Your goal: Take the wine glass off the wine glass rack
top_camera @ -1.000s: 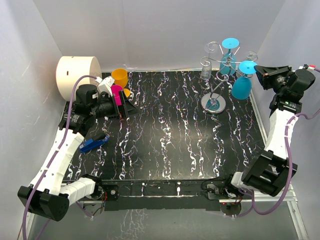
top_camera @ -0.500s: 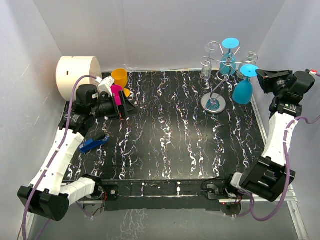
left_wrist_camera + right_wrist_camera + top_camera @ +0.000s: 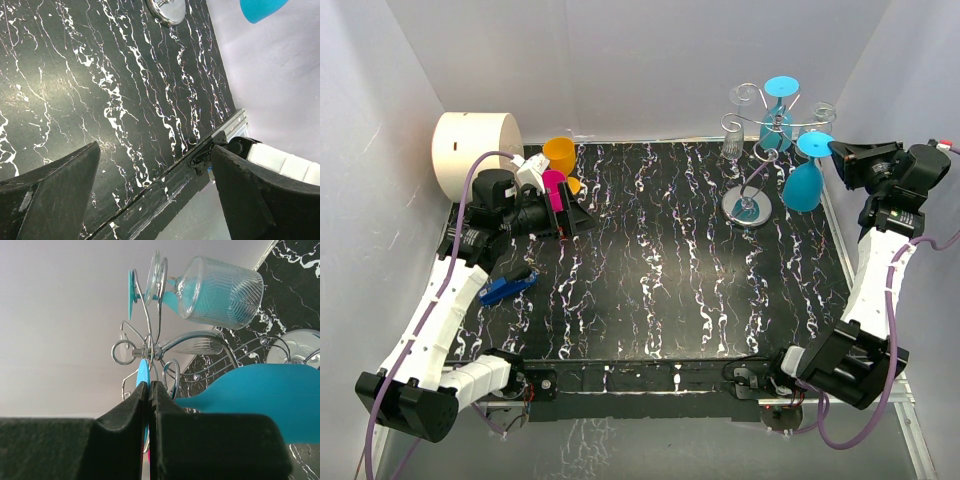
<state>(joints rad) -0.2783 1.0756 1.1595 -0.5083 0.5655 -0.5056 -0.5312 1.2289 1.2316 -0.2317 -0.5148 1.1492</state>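
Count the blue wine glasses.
2. One blue wine glass hangs inverted at the back of the rack; the other blue glass is at its right, foot in the right gripper. Clear glasses might hide another.

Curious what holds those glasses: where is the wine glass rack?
In the top view, the wine glass rack stands far right on the table, just left of the right gripper, with a blue wine glass hanging on it.

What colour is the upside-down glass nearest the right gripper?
The wine glass is solid turquoise blue, bowl and foot. Best seen from the top external view.
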